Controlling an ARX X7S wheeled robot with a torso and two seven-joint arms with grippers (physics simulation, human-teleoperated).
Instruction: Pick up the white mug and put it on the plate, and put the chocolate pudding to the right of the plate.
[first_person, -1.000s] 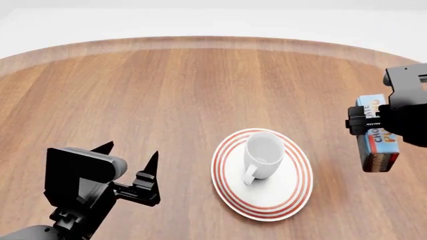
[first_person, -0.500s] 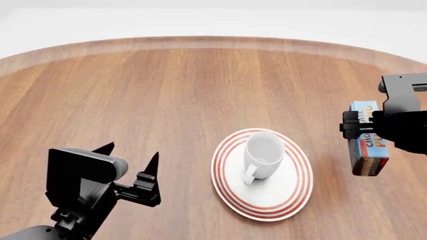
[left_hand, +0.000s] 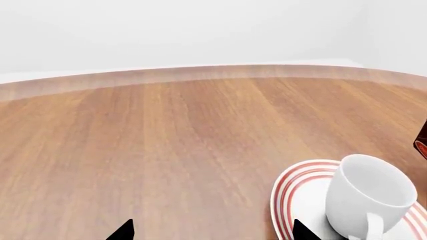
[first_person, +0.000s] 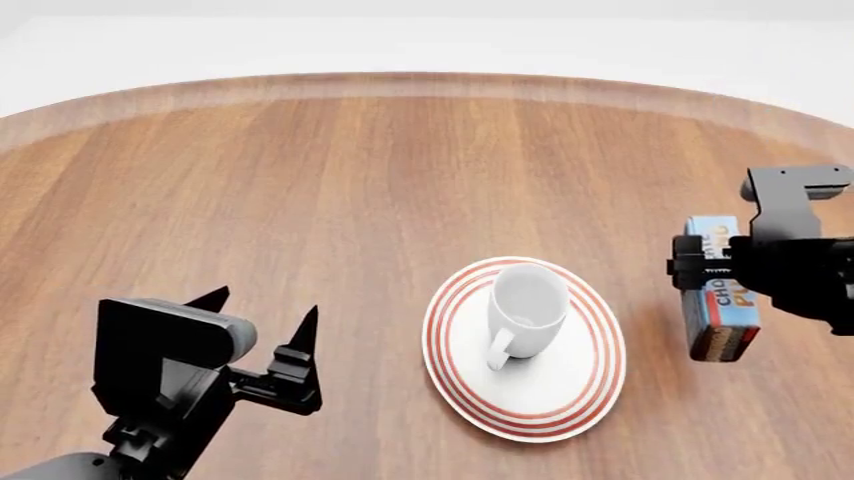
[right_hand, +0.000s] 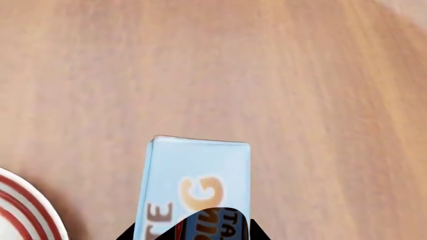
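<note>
The white mug stands upright on the red-ringed plate, its handle toward me. To the right of the plate hangs the chocolate pudding, a light blue carton lying flat low over the wood; I cannot tell whether it touches. My right gripper is shut on its far part. The right wrist view shows the chocolate pudding running out from the right gripper, with the plate rim beside it. Left of the plate, my left gripper stands open and empty. The left wrist view has the white mug and plate.
The round wooden table carries only these things; its curved far edge meets a white floor. Bare wood lies between the left gripper and the plate.
My right gripper has carried the chocolate pudding leftward and down, closer to the plate's right side and the tabletop. The left arm, mug and plate have not moved.
</note>
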